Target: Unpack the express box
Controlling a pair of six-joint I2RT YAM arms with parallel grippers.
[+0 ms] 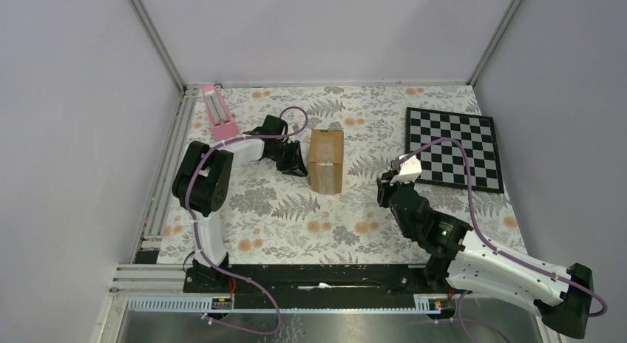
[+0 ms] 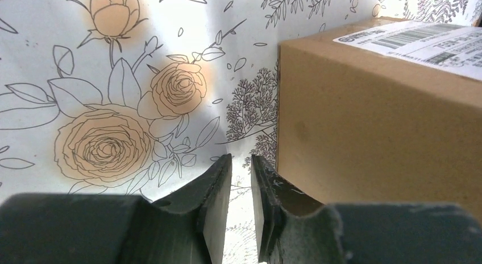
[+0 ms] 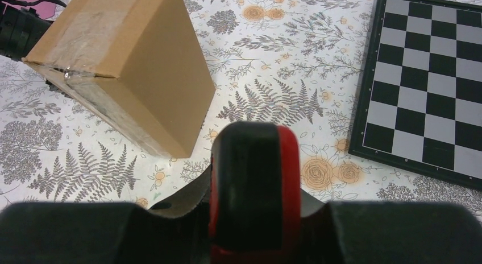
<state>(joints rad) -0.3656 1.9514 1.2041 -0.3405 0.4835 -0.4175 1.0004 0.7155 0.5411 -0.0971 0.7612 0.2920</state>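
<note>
One express box (image 1: 326,160), two grippers, flaps taped shut.
The single brown carton lies mid-table on the floral cloth (image 1: 296,225), with one white label (image 2: 420,42) on a side face and clear tape across the end seen from the right wrist. The left gripper (image 2: 241,159) sits low just beside the box's left wall, its jaws drawn almost together with only a thin slit between them and nothing in it. The right gripper (image 1: 386,186) stands apart on the box's other side, clamped on one red-and-black object (image 3: 253,178) — what it is, I cannot tell. One chessboard (image 1: 452,148) lies at the far right, and one pink metronome (image 1: 219,112) stands at the far left corner.
</note>
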